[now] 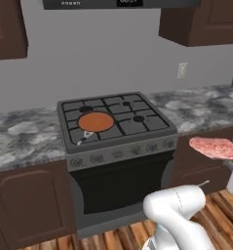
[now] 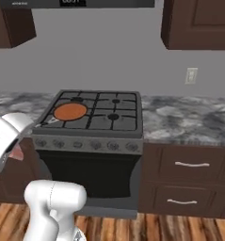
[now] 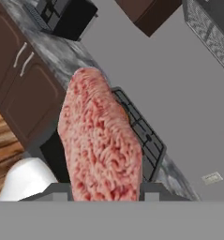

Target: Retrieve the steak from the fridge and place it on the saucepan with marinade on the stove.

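We've got the steak clamped in the gripper, long axis running straight out from the jaws, held in the air right of the stove, pan well off to our left.

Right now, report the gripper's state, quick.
Gripper: shut on the steak, carried in the air short of the stove.
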Available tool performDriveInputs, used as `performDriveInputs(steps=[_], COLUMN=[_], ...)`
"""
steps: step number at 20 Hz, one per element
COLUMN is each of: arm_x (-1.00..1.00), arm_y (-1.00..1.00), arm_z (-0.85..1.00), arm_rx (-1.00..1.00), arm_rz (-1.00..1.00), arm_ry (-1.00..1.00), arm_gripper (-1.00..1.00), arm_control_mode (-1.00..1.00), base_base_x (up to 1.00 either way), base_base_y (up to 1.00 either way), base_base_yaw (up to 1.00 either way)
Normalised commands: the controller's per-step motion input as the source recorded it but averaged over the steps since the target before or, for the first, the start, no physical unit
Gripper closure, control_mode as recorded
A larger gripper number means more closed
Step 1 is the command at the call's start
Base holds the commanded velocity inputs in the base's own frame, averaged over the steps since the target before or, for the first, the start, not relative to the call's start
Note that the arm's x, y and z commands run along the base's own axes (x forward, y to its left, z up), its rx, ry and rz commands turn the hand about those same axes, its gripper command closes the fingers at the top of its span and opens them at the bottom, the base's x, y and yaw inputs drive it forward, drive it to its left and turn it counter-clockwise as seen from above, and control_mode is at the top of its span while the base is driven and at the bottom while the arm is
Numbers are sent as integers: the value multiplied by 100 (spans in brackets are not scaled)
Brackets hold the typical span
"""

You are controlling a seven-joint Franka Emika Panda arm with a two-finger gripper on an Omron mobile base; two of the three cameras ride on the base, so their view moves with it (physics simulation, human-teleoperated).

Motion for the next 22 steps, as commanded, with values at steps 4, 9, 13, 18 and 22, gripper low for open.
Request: performDriveInputs(steps=[4,9,13,18,22], arm_x=[0,0,0,0,0], arm_y=[0,0,0,0,0], arm_z=[0,0,0,0,0], arm_rx=[0,0,0,0,0], arm_rz=[0,0,0,0,0], arm_ry=[0,0,0,0,0], arm_gripper=[100,100,100,100,100], arm_control_mode=[100,100,100,100,100], base_base_x=[32,52,70,83,80], base_base_y=[77,42,18,5,13], base_base_yaw=[1,0,0,0,0])
